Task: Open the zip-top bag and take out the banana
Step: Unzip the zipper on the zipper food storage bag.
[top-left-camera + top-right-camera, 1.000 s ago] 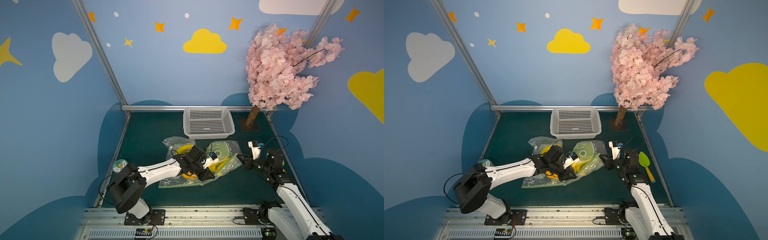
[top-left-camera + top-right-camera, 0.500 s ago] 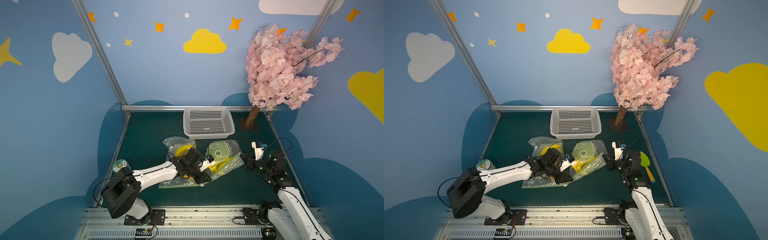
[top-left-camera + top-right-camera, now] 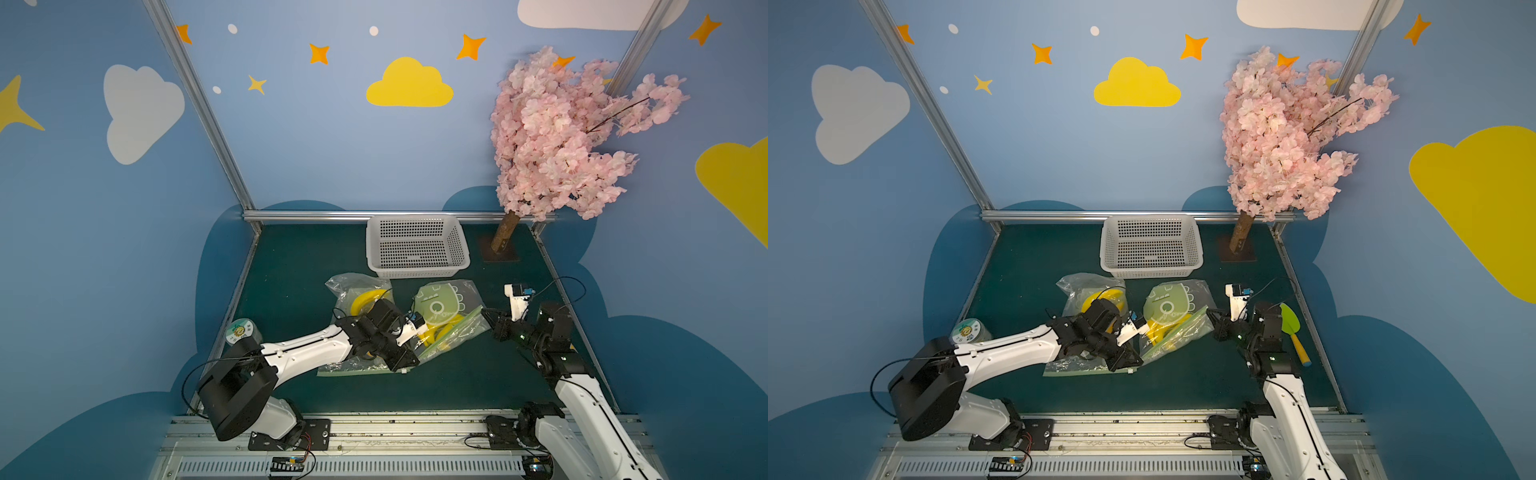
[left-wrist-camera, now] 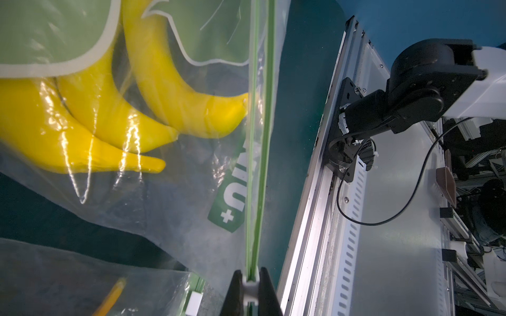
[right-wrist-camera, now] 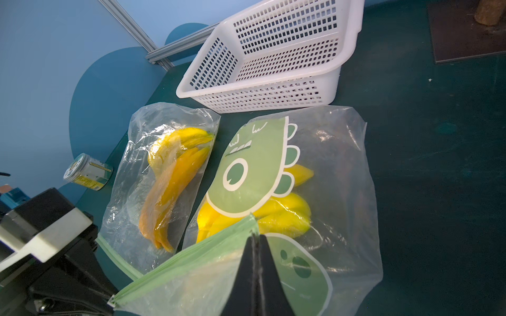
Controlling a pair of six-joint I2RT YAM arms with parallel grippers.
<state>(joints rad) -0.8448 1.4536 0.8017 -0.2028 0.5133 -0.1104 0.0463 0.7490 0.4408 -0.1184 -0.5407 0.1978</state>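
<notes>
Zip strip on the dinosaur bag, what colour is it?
Pale green; the zip strip shows best in the right wrist view.

Behind is the basket (image 3: 417, 245). Before it lie the left bag (image 3: 353, 286) and right bag (image 3: 438, 305), maybe touching, bananas (image 5: 282, 216) in both.

White arm links (image 3: 307, 351), black joints (image 3: 232, 395), thin black cables (image 4: 368, 224)

Blue walls (image 3: 332, 166) with clouds (image 3: 409, 85) and stars (image 3: 319, 53) enclose a dark green floor (image 3: 299, 266) and pink tree (image 3: 552, 137).
</notes>
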